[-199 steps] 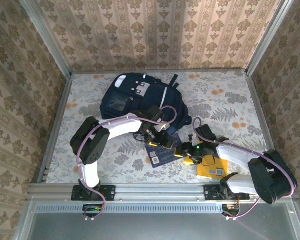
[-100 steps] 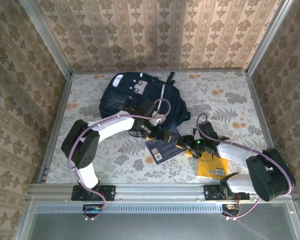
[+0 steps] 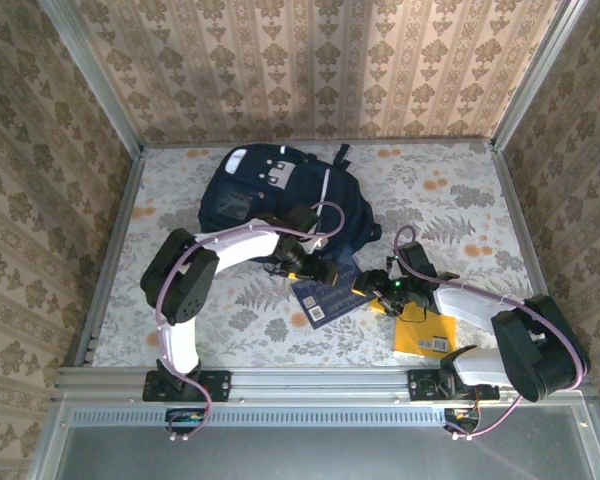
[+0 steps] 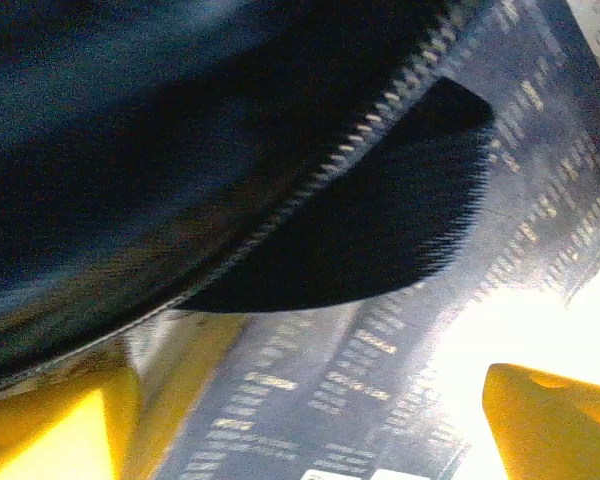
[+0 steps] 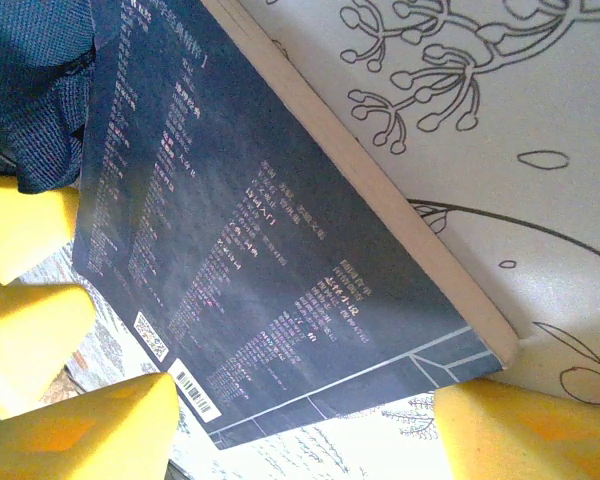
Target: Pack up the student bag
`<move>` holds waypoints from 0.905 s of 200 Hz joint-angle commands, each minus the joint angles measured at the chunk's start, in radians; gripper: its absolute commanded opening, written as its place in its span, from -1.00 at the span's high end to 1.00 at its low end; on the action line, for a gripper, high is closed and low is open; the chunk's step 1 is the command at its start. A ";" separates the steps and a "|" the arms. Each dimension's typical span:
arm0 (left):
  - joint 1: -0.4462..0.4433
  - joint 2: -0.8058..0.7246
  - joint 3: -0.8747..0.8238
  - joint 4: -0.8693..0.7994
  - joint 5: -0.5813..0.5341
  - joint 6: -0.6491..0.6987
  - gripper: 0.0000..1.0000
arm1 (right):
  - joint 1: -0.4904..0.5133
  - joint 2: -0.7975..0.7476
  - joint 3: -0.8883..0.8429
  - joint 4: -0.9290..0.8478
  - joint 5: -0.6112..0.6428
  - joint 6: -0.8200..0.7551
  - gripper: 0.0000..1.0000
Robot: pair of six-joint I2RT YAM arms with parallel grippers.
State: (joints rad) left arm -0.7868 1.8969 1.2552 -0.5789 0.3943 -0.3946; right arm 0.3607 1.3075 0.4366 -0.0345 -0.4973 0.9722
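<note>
You're early in the packing. The dark blue book lies on the table with its far end just at the open zip of the student bag, most of it outside. A yellow book waits by the near edge, right of the middle. The bag lies toward the far edge, left of the middle. Your left gripper, fingers spread wide, sits at its mouth. Your right gripper has its fingers apart around the blue book's near end; they do not pinch it.
</note>
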 commanded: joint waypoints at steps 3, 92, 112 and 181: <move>-0.033 0.022 0.038 -0.012 0.080 0.022 -0.80 | -0.015 0.028 0.026 0.074 0.102 -0.067 -0.43; -0.064 0.059 0.038 0.072 0.283 0.004 -0.81 | -0.114 -0.076 -0.042 0.069 0.100 -0.004 -0.48; -0.070 0.071 0.050 0.081 0.293 0.002 -0.81 | -0.116 -0.029 -0.064 0.148 0.061 0.017 -0.48; -0.104 0.121 0.121 0.026 0.291 0.037 -0.81 | -0.119 -0.028 -0.073 0.407 -0.148 0.143 -0.41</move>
State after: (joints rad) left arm -0.8547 1.9911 1.3346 -0.5812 0.6201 -0.3912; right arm 0.2150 1.2995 0.3679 0.1856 -0.4976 1.0573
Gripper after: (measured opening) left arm 0.907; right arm 0.711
